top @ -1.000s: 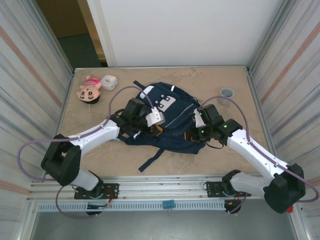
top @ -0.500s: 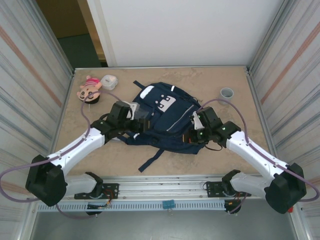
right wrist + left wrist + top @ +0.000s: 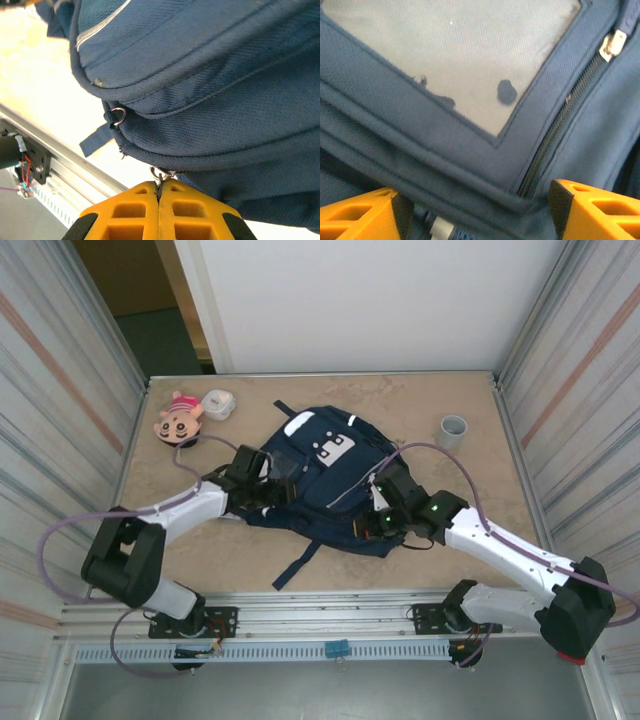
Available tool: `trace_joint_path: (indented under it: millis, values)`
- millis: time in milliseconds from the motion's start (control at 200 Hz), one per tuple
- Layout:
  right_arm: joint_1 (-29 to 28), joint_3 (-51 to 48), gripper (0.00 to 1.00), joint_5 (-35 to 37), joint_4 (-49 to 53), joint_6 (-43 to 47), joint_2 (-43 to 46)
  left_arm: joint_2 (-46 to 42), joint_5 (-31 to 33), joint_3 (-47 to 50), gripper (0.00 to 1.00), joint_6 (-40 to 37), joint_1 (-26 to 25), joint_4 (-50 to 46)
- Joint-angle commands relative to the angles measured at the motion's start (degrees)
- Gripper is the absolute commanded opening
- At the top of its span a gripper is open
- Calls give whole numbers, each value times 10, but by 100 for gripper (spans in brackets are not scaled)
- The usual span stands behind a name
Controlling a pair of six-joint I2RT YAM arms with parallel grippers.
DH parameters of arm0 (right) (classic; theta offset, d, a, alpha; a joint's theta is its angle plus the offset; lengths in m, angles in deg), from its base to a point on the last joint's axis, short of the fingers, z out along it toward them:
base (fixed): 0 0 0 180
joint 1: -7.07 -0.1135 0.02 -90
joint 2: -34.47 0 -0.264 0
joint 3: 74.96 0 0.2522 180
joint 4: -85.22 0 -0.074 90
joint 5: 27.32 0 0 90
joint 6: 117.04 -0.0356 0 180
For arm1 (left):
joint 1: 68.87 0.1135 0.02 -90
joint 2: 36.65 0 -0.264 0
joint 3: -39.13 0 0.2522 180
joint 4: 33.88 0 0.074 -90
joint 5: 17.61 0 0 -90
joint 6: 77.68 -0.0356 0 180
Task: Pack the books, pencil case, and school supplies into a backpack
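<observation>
Opening up wide, left tool (image 3: 480,214) now holds nothing over the backpack (image 3: 345,475); right tool (image 3: 160,196) stays clamped shut on the zip pull (image 3: 160,175), so zipping looks next.

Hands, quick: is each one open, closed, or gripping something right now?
Left hand: open, holding nothing, poised over the backpack by its grey patch.
Right hand: closed, pinching a small metal pull on the backpack.
</observation>
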Motion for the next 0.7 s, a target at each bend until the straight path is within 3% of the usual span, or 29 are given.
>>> trace_joint_path:
  millis: [0, 246, 386, 697]
  values:
    - [-40, 18, 0, 11, -52, -42, -20, 40, -15, -58, 73, -18, 16, 56]
    - [-111, 53, 0, 44, -142, -84, -110, 83, -33, -127, 74, -20, 40, 68]
    - [-121, 88, 0, 51, -150, -83, -152, 46, -48, -118, 75, 4, 42, 38]
    - [-117, 109, 0, 31, -147, -62, -176, -150, -114, 39, 72, 231, 33, -24]
